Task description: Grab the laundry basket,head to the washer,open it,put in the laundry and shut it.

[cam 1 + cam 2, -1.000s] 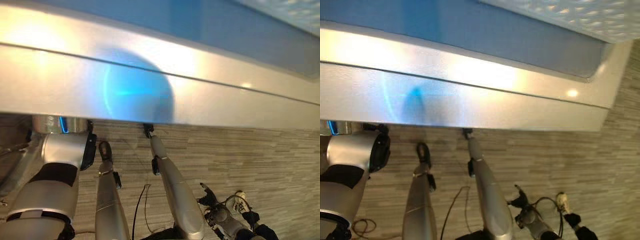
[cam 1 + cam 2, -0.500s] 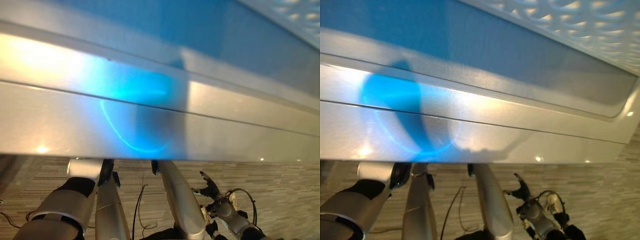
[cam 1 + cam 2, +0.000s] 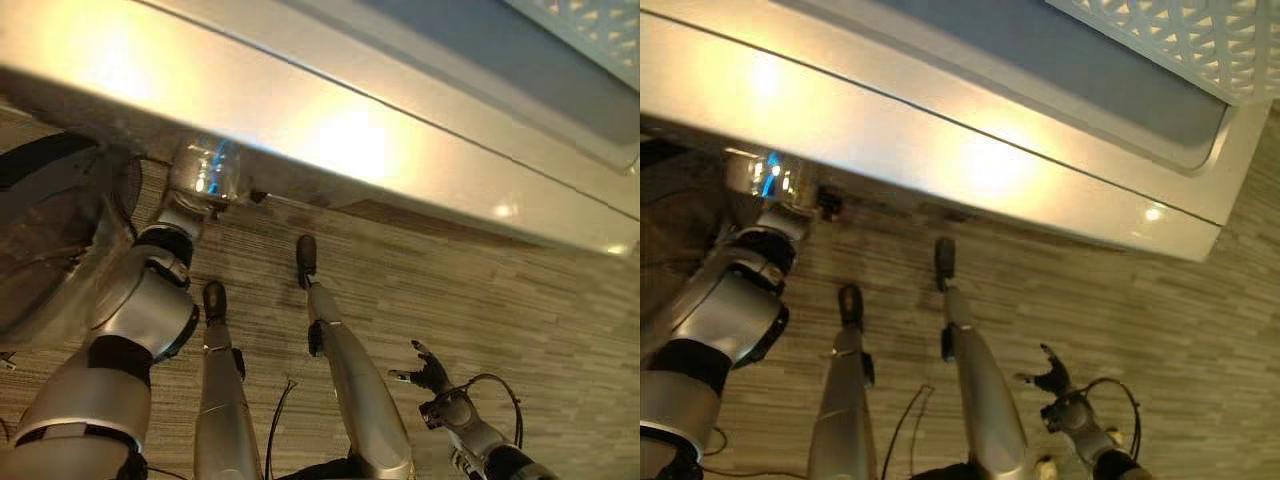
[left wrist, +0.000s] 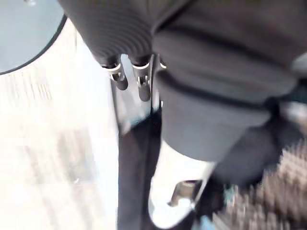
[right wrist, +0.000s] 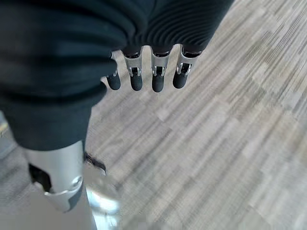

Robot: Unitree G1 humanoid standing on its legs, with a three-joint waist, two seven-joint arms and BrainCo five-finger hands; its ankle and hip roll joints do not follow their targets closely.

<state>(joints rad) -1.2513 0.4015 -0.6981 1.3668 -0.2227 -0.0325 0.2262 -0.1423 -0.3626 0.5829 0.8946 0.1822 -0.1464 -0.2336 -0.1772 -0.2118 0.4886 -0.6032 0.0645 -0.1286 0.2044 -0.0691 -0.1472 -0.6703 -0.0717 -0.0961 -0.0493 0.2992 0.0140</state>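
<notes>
Right hand [image 3: 432,377] low over floor [image 3: 560,300], fingers loosely spread, empty, clear of work. Left hand [image 4: 142,90] up at washer [image 3: 350,140] front near round door [image 3: 50,240], likely to work it; its fingers are spread open. Laundry basket [image 3: 1170,40] farthest, seemingly set on washer top, in neither hand.

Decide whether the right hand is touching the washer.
Apart. In the left eye view, the right hand hangs over bare floor, well away from the washer; its fingers hold nothing.
</notes>
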